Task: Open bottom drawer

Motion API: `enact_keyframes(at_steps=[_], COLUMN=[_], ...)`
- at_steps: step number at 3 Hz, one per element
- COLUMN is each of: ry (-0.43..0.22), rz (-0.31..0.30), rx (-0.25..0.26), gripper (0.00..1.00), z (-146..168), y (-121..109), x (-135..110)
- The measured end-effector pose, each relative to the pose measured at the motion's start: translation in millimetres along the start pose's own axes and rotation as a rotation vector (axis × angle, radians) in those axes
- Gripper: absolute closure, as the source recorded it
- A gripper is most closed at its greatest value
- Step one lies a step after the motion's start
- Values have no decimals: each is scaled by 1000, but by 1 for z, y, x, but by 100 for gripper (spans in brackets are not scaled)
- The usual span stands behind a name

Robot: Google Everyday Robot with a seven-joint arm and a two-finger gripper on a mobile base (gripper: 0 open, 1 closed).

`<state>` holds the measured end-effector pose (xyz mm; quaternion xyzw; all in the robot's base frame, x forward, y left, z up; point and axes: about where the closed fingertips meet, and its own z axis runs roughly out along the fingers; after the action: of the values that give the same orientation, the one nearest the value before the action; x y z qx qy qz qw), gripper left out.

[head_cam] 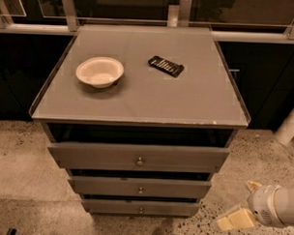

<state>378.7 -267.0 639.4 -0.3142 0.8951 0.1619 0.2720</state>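
The bottom drawer (140,207) is the lowest, shortest grey front of three on the cabinet, with a tiny round metal knob (140,210) at its centre. Above it sit the middle drawer (140,187) and the widest top drawer (139,158), each with a knob. My gripper (243,205) is low at the right, over the speckled floor, well to the right of the bottom drawer and apart from it. One cream finger (235,219) and a smaller tip (253,186) show in front of the white wrist.
On the grey cabinet top (196,102) lie a white bowl (99,72) at the left and a dark remote-like object (165,66) near the middle. A white post (291,125) stands at the right. Dark cabinets and a railing run behind.
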Motion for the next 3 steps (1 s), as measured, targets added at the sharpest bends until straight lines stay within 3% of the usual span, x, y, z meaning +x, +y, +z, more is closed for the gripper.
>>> enact_keyframes(at_steps=[1,3], ry=[3,3], rz=[3,3], rx=[-6,-6], gripper=[19,65], z=[3,3], y=[0,0], x=[0,0])
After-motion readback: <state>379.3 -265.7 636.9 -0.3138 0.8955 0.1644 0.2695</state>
